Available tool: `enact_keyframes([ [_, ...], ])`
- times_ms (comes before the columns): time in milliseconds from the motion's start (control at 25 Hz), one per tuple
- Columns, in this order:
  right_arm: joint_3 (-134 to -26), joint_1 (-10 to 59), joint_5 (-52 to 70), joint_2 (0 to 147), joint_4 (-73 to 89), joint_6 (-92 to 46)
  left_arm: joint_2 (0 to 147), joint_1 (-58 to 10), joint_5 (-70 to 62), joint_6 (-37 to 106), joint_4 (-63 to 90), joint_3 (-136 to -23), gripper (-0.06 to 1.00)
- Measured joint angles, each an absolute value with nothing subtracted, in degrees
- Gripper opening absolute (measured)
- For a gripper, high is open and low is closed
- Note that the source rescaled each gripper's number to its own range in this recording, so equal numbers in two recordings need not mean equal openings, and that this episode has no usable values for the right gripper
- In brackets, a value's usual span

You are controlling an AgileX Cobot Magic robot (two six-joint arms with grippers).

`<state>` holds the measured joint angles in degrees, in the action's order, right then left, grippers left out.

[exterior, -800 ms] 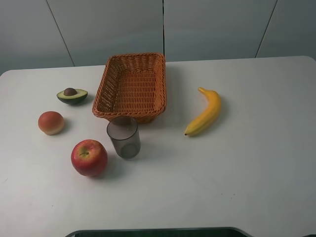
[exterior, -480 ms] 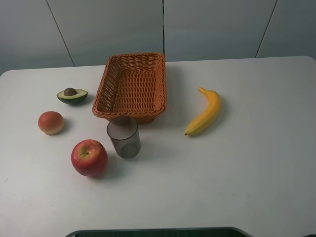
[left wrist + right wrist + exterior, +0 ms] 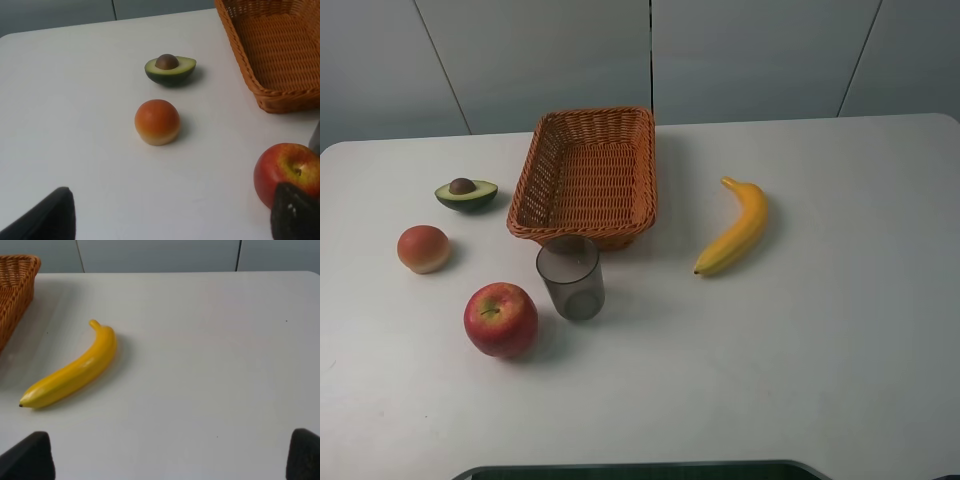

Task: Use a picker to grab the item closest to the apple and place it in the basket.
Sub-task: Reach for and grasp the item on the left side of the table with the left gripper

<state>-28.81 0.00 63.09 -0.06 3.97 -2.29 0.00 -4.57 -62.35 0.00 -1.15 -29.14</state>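
The left gripper [image 3: 170,222] and right gripper [image 3: 165,460] hang with jaws spread wide, holding nothing. Nearest sits the round red apple [image 3: 501,319], with the translucent grey plastic cup [image 3: 570,278] upright just beside it. Close behind the cup stands the orange woven wicker basket [image 3: 648,165].

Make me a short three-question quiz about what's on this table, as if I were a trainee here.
1. True or false: the basket is empty.
2. Which thing stands closest to the apple? A) cup B) avocado half C) banana
3. How many pieces of fruit lie on the table?

Key: 1 true; 2 A; 3 four.
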Motion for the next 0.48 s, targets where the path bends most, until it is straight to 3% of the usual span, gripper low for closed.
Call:
enact_keyframes([
  [280, -28.8, 0.0, 63.1, -0.1, 4.0, -2.3, 0.1, -4.6, -61.2, 5.9, 5.7, -30.9, 1.00],
  [480, -28.8, 0.0, 63.1, -0.1, 4.0, -2.3, 7.8, -4.6, -61.7, 13.6, 13.7, -32.9, 1.00],
])
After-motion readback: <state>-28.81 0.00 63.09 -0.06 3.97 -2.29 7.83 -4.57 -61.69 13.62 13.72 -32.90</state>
